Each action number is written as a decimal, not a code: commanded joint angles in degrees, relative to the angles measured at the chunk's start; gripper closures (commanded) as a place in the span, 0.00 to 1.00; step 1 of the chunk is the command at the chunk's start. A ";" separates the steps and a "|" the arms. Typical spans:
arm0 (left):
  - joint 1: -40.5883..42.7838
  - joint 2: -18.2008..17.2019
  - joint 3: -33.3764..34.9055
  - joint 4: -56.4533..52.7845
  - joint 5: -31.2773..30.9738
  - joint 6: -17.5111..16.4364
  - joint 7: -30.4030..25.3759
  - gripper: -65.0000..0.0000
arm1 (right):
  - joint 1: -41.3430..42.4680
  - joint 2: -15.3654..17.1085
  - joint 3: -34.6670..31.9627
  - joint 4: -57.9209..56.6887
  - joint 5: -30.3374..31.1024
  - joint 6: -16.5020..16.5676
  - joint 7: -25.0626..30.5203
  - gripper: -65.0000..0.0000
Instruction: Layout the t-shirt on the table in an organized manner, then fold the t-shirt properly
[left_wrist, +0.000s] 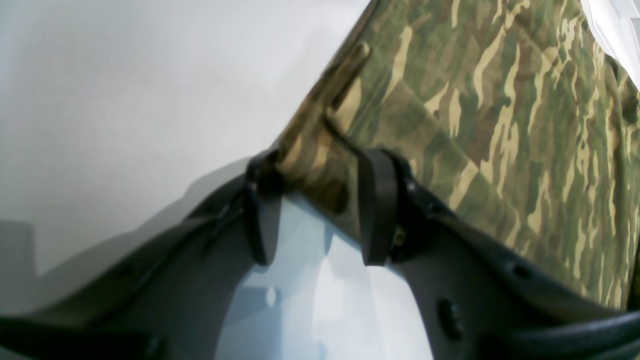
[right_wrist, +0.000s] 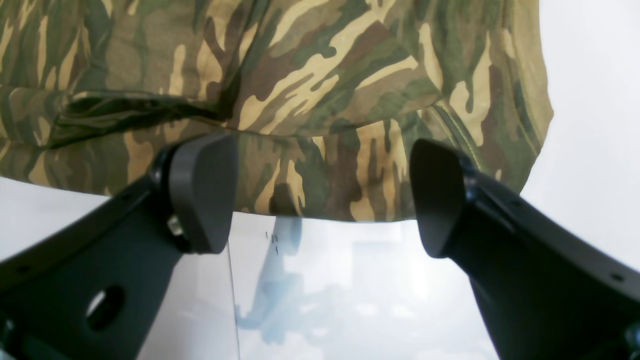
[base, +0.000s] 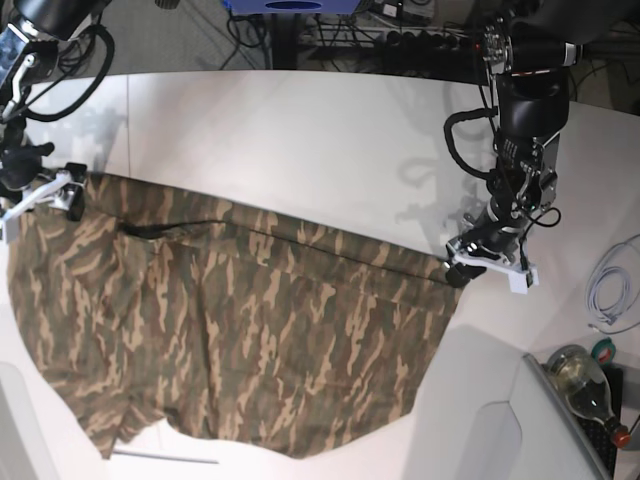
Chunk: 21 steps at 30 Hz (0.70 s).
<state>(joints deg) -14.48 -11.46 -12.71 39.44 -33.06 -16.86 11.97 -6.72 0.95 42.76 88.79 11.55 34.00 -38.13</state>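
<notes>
Since the t-shirt (base: 230, 330) is thin, limp cloth, it will sag and drag instead of holding any shape, so it looks best taken by an edge or corner, where a pinch gathers only a little fabric. It lies spread across the near part of the white surface (base: 300, 140), mostly flat, with a few creases and a dark fold line running along its far edge; its lower edge reaches the near rim of the surface. The left pincer (left_wrist: 320, 200) sits at the corner of the shirt on the base view's right, low on the surface, its jaws narrowed on either side of a raised ridge of the hem; whether they have fully bitten the cloth cannot be told, though the fabric clearly stands between them. The right pincer (right_wrist: 320, 197) is at the opposite far corner, on the base view's left, jaws wide apart and holding nothing, with the shirt's edge lying just beyond the pads. Light as it is, the cloth should lift with little effort, but it may slip from a shallow pinch or bunch up if one corner is pulled without the other. A firm hold on both far corners, judged from this layout, would let the shirt be drawn taut and smoothed before any fold.
</notes>
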 joint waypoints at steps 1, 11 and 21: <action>-0.68 -0.36 0.01 -0.19 0.58 0.47 1.44 0.63 | 0.35 0.76 0.09 0.83 0.71 0.07 1.25 0.22; -0.68 -0.36 0.01 -0.19 0.58 0.47 1.44 0.86 | 2.02 -2.05 9.85 0.92 3.44 -0.11 1.07 0.23; -0.42 -0.36 0.01 0.16 0.58 0.47 1.62 1.00 | 3.95 -2.93 22.34 -0.13 5.72 -0.02 -4.64 0.22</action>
<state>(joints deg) -14.28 -11.44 -12.71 39.16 -33.06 -16.75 12.45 -2.83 -3.05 64.53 87.83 16.69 33.69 -43.64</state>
